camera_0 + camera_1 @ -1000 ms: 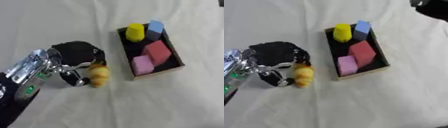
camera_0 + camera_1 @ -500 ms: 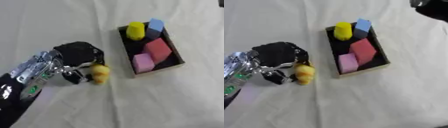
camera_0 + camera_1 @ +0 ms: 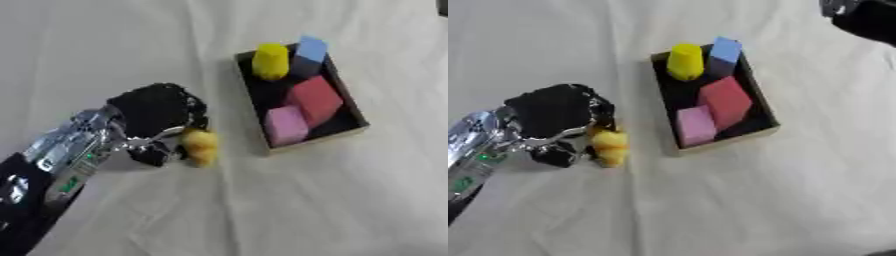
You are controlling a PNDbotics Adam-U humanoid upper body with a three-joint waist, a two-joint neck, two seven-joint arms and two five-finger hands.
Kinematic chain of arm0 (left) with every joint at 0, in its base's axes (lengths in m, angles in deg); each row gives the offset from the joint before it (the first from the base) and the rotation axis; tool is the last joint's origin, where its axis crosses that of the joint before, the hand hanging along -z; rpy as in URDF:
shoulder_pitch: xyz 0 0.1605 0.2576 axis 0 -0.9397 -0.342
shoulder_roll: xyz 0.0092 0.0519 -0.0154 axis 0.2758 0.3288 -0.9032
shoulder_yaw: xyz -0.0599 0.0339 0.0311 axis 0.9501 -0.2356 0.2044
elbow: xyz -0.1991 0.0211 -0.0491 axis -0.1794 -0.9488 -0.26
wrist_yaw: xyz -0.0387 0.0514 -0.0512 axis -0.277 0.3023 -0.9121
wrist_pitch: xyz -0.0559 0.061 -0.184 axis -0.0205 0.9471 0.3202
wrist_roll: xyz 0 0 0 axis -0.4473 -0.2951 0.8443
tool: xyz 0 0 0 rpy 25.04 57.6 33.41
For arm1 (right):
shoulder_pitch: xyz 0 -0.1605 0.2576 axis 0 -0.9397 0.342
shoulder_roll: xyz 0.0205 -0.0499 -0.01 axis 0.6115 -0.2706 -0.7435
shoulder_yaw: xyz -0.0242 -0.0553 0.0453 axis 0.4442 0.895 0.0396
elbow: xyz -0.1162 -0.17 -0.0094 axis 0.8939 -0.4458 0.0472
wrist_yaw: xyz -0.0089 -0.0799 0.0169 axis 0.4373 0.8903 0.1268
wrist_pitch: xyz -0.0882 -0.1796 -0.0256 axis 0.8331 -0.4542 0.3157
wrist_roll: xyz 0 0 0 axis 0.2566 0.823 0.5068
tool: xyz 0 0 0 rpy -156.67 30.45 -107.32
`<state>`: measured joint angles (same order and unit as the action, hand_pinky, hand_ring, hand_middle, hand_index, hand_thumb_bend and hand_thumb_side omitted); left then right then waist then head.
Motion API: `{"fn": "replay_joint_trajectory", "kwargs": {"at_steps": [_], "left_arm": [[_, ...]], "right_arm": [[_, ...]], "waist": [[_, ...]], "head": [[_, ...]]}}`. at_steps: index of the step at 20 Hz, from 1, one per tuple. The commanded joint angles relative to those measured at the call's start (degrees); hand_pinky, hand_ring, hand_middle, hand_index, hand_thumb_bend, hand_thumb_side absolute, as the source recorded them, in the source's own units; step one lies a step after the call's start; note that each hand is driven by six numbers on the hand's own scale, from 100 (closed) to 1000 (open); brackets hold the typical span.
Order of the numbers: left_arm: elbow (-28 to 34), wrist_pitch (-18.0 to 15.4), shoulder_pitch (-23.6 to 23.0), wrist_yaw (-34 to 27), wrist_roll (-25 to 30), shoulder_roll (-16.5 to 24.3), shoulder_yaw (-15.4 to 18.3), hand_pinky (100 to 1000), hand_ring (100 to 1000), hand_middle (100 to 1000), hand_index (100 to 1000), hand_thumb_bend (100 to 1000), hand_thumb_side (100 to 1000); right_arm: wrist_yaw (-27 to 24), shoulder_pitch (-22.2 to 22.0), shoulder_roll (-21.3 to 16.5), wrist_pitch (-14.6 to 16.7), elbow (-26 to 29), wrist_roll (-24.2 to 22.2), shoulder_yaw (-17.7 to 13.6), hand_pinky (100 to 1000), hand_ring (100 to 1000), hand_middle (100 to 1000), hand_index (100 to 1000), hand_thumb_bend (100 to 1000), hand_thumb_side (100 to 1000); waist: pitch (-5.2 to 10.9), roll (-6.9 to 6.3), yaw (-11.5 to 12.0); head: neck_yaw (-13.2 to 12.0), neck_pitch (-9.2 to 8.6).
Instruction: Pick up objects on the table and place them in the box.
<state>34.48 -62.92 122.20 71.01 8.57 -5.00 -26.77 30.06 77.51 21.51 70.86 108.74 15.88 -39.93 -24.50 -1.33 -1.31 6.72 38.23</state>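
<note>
My left hand [image 3: 156, 118] comes in from the lower left, its fingers and thumb curled round a small yellow object [image 3: 201, 145] that sticks out on the hand's right side. The hand sits a short way left of the brown box [image 3: 248, 96]. Inside the box lie a yellow cylinder [image 3: 270, 60], a blue block [image 3: 311, 48], a red block [image 3: 312, 98] and a pink block [image 3: 285, 124]. Part of my right hand [image 3: 866, 17] shows as a dark shape at the top right corner of the right eye view.
A white cloth [image 3: 289, 200] with soft creases covers the whole table. The box stands right of centre, tilted slightly. Bare cloth lies in front of the box and along the left.
My left hand with the yellow object has shifted slightly toward the box. The box and its blocks have not moved.
</note>
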Motion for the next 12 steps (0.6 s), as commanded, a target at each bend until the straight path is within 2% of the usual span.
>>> {"fn": "replay_joint_trajectory", "kwargs": {"at_steps": [1, 3, 7, 12], "left_arm": [[5.68, 0.74, 0.79, -0.59, 0.55, 1.48, 0.59, 692, 598, 534, 570, 140, 100], [9.93, 2.10, 1.23, -1.25, 2.40, 1.75, 1.73, 689, 590, 530, 573, 112, 100], [17.05, 5.92, 2.89, -4.68, 4.66, 1.08, 6.12, 686, 577, 520, 575, 100, 100], [18.97, 8.91, 6.42, -6.94, 6.29, -1.63, 9.22, 684, 571, 510, 579, 100, 100]], "right_arm": [[-0.25, 0.16, -1.32, -0.17, 0.83, 0.42, -1.19, 873, 788, 641, 803, 100, 100], [-0.26, 0.04, -1.31, -0.20, 0.83, 0.56, -1.27, 873, 788, 640, 803, 100, 100], [-0.31, 0.06, -1.22, -0.17, 0.83, 0.63, -1.30, 873, 788, 640, 803, 100, 100], [-0.87, 1.45, -1.07, 0.25, 0.83, 0.24, -0.92, 872, 789, 641, 803, 100, 100]], "waist": [[1.31, -0.56, 0.11], [1.33, -0.55, 0.26], [1.37, -0.47, 0.23], [1.27, -0.69, -1.00]], "head": [[0.33, -0.20], [0.41, -0.31], [-0.05, -0.53], [-1.38, -1.02]]}}
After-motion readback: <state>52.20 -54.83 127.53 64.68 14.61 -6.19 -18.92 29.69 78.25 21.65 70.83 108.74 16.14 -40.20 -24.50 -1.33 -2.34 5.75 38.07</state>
